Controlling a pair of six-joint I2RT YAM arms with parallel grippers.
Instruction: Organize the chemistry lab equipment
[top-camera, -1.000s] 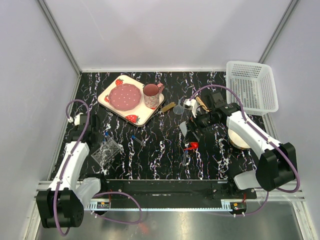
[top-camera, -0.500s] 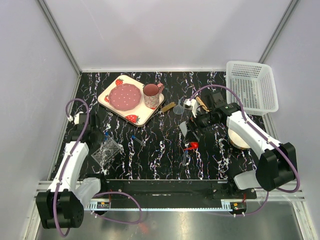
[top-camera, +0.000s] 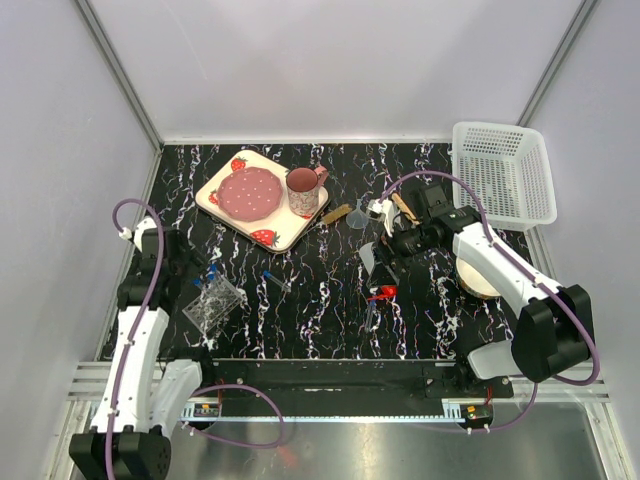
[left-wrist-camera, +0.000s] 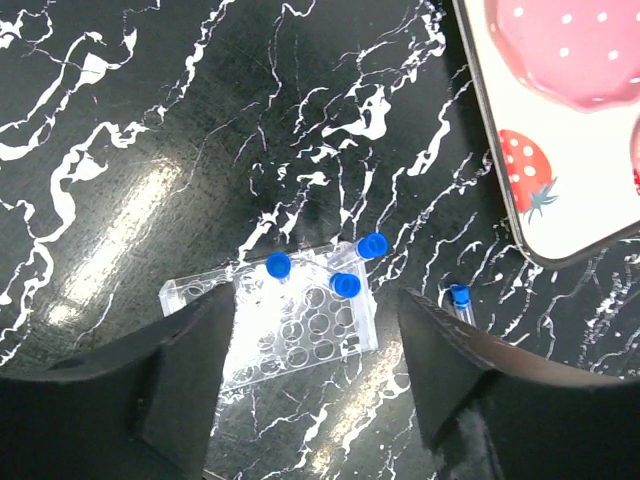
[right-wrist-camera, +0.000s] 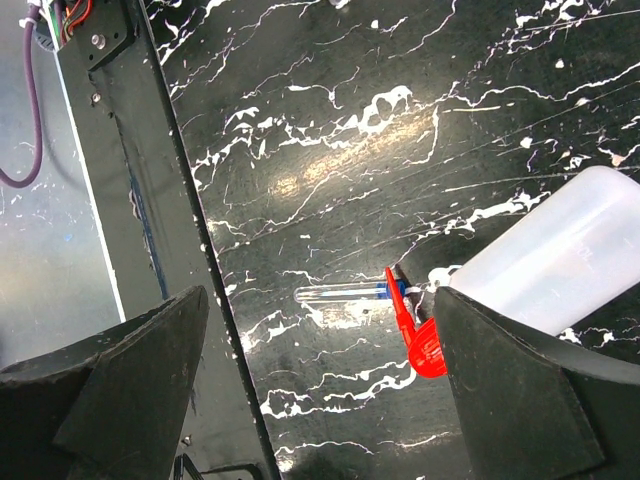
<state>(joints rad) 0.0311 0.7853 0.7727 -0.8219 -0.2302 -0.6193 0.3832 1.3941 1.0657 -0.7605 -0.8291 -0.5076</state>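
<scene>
The left gripper (left-wrist-camera: 315, 335) is held above the black marbled table (left-wrist-camera: 150, 120) with its jaws spread wide and nothing gripped. Directly below it, between the fingers (left-wrist-camera: 185, 375), the clear plastic tube rack (left-wrist-camera: 290, 345) is seen lying on the table. Three blue-capped tubes (left-wrist-camera: 346, 285) are located at the rack's far edge, just ahead of the fingertips. Whether they are seated in holes cannot be told. A loose tube (left-wrist-camera: 460, 297) with a blue cap is found just beside the right finger, apart from the rack. Farther ahead and to the gripper's right, the strawberry-print tray (left-wrist-camera: 540, 200) is positioned, with a pink plate (left-wrist-camera: 570, 50) on it.

The right gripper (right-wrist-camera: 320, 400) is likewise held open, with nothing between its fingers. Just ahead of it, a single clear tube (right-wrist-camera: 345, 293) is laid on its side. The blue cap of this tube is located just beside the red cap (right-wrist-camera: 418, 340) of the translucent squeeze bottle (right-wrist-camera: 560, 265). The bottle is laid on its side ahead of the right finger. Beside the left finger, a metal frame rail (right-wrist-camera: 130, 150) is visible.

In the overhead view, a clear funnel (top-camera: 357, 218) and a wooden-handled tool (top-camera: 337, 214) are seen near each other behind the right wrist.
</scene>
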